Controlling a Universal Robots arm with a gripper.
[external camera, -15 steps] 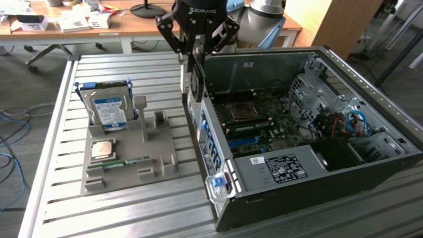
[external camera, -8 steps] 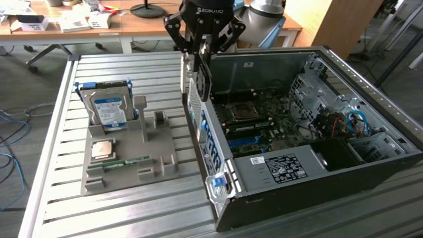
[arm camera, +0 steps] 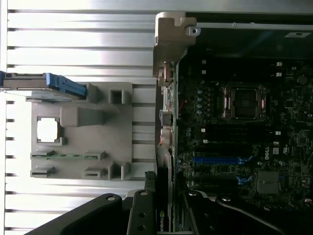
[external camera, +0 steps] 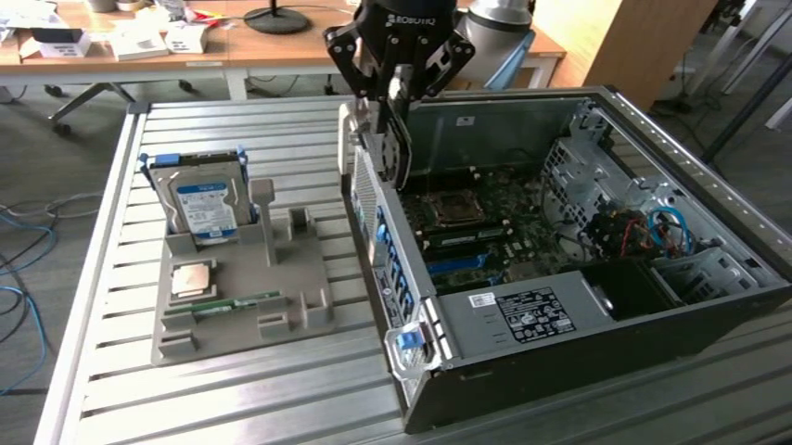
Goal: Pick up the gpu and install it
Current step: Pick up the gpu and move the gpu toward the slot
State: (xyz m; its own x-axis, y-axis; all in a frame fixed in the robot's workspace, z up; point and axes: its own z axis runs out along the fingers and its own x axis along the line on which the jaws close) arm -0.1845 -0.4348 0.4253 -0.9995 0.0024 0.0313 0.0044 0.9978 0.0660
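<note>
My gripper (external camera: 396, 85) hangs over the open computer case (external camera: 693, 287), near its rear wall on the exterior view's left. It is shut on the gpu (external camera: 375, 139), a thin card held on edge with its silver bracket up by my fingers. In the wrist view the gpu (arm camera: 164, 215) shows edge-on between my black fingers (arm camera: 141, 210), with a green logo on it, above the motherboard (arm camera: 234, 147). The card is in the air, clear of the board's blue slot (arm camera: 220, 159).
A grey parts holder (external camera: 291, 306) lies on the metal slat table (external camera: 111, 278) at the exterior view's left. It carries an upright hard drive (external camera: 204, 202), a square chip (external camera: 196, 278) and a green memory stick (external camera: 236, 304). Cables (external camera: 650, 232) and a drive cage fill the case's right side.
</note>
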